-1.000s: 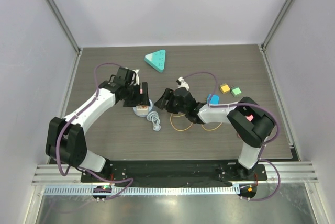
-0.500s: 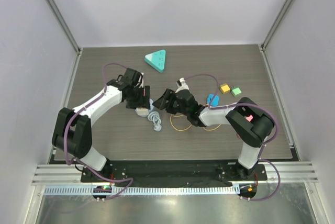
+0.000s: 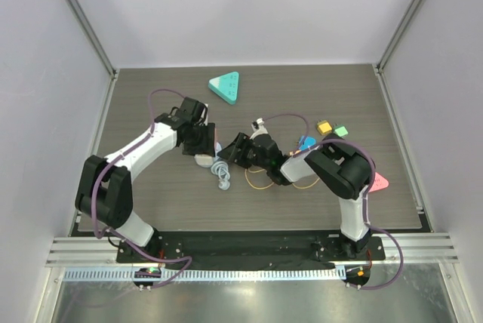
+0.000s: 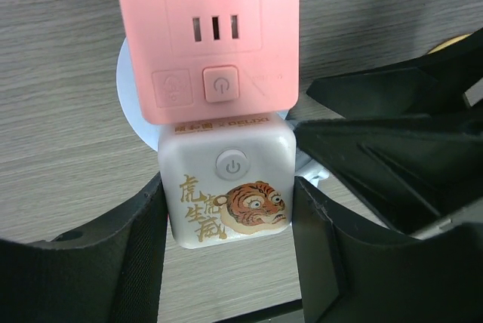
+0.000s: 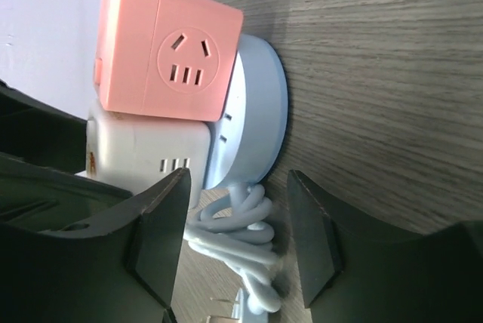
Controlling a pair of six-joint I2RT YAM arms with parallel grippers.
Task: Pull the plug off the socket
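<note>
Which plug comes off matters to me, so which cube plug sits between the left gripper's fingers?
The white plug with the tiger picture: the left gripper has a finger on each side of it. The pink plug sits beyond the fingertips.

Arm links cased in white, joints in black. Purple cable looped along each arm behind left end effector (image 3: 206,149) and right end effector (image 3: 229,157). Fingers (image 4: 121,263) moulded matte black, wedge-shaped. Bases fixed on black plate (image 3: 249,246).
</note>
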